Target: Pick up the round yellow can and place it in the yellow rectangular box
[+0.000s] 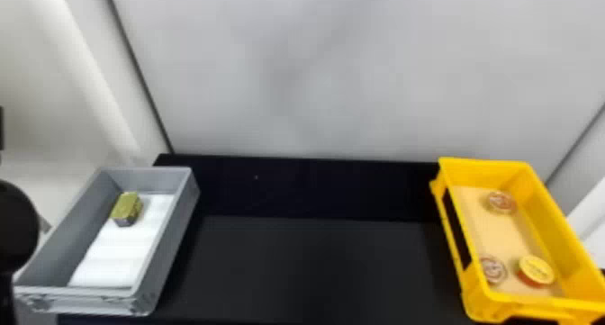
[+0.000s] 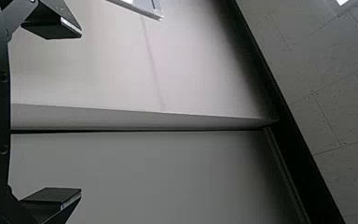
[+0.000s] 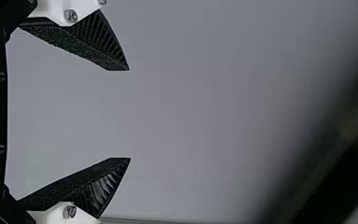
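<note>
Placement, judged complete: the round yellow can (image 1: 535,271) lies lid up inside the yellow rectangular box (image 1: 547,225), on the tan liner (image 1: 499,234), toward the near end. Your left gripper (image 2: 77,112) is spread wide with nothing between its fingers; your right gripper (image 3: 128,114) is likewise wide and empty.

Method: treat the remaining step as a check rather than a new grasp. Confirm that the can rests flat and within the walls, then leave it alone and keep both grippers well above the rims. Should you need to reseat it, come straight down with the right gripper, set the fingers on opposite sides of the can, and close gently. Mind the round tin (image 1: 494,271) just beside it; a finger lowered too far over could nudge that tin or catch the wall.

Count, by kind: one round yellow can; two round tins, the second (image 1: 500,202) toward the far end; one yellow rectangular box; one tan liner; one gray bin (image 1: 164,247); one white pad (image 1: 117,252) inside the bin; one small olive-topped block (image 1: 127,208) at the pad's far end; one black tabletop (image 1: 315,270); two grippers.
</note>
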